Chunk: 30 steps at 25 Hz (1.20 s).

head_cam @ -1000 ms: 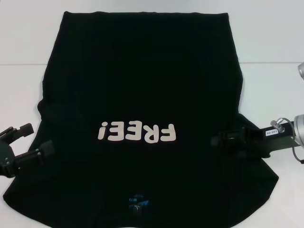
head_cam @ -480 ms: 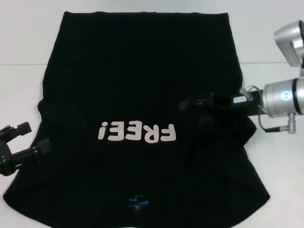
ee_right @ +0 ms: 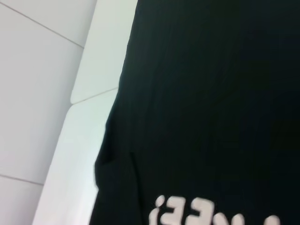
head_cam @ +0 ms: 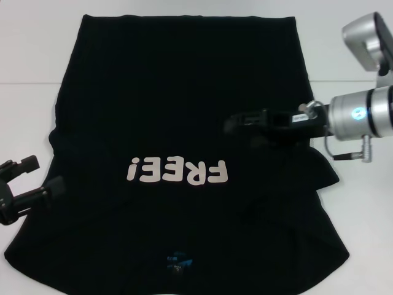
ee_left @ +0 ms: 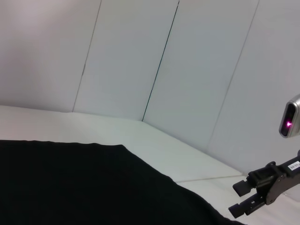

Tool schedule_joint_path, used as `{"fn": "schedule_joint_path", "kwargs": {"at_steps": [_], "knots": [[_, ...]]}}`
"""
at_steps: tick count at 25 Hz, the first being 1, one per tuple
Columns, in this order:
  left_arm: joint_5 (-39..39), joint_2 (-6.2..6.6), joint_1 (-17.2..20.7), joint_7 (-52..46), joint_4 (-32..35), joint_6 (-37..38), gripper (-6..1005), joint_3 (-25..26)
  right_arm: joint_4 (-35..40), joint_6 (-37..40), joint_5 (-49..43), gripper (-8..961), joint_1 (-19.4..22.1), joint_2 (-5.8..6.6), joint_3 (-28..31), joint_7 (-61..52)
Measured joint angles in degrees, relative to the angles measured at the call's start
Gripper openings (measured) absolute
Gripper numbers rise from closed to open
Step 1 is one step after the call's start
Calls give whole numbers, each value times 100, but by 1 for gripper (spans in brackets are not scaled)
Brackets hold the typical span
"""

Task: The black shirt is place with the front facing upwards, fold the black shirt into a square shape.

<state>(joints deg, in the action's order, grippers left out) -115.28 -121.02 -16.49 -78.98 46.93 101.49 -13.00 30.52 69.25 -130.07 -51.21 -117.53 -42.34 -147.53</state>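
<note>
1. The black shirt lies spread on a white table, front up, with its pale "FREE!" lettering reading upside down in the head view and the small blue neck label at the near edge – so the collar is toward the robot and the hem toward the far side.

2. The shirt's right sleeve is no longer flat: it is drawn inward onto the body of the garment, leaving a bunched, folded edge on the robot's right. The left sleeve lies flat at the table edge.

3. The right gripper reaches in from the right over the shirt's chest area, above and to the right of the lettering. Its two black fingers are seen edge-on against black cloth; they are parted, not pinching fabric. In the left wrist view the same gripper shows two fingers with a gap between them and nothing in it.

4. The left gripper sits at the shirt's left border beside the flat sleeve, its fingers spread apart – nothing between them (the lower finger hovers well above the cloth edge).

5. The right wrist view looks down on the shirt with part of the lettering and a strip of table beside its left edge.
</note>
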Motion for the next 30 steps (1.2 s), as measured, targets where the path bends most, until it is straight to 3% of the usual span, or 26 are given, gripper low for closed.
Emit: {"fn": "schedule_joint_path", "kwargs": {"at_steps": [1, 10, 13, 17, 24, 30], "knots": [[2, 0, 0, -22, 0, 13, 882, 0, 38, -2, -29, 942, 24, 44, -8, 0], [247, 0, -12, -192, -215, 274, 881, 8, 329, 581, -1109, 942, 101, 959, -152, -588], [252, -1, -2, -240, -297, 316, 880, 9, 564, 820, -1550, 941, 124, 1113, -152, -844], [252, -16, 22, -265, -325, 339, 880, 9, 685, 896, -1950, 941, 112, 1111, -154, -968], [214, -5, 26, -241, -323, 304, 879, 18, 513, 661, -1977, 941, 94, 772, -396, -823], [226, 0, 30, -217, -303, 301, 878, 17, 419, 410, -1981, 942, 160, 617, -564, -797]]}}
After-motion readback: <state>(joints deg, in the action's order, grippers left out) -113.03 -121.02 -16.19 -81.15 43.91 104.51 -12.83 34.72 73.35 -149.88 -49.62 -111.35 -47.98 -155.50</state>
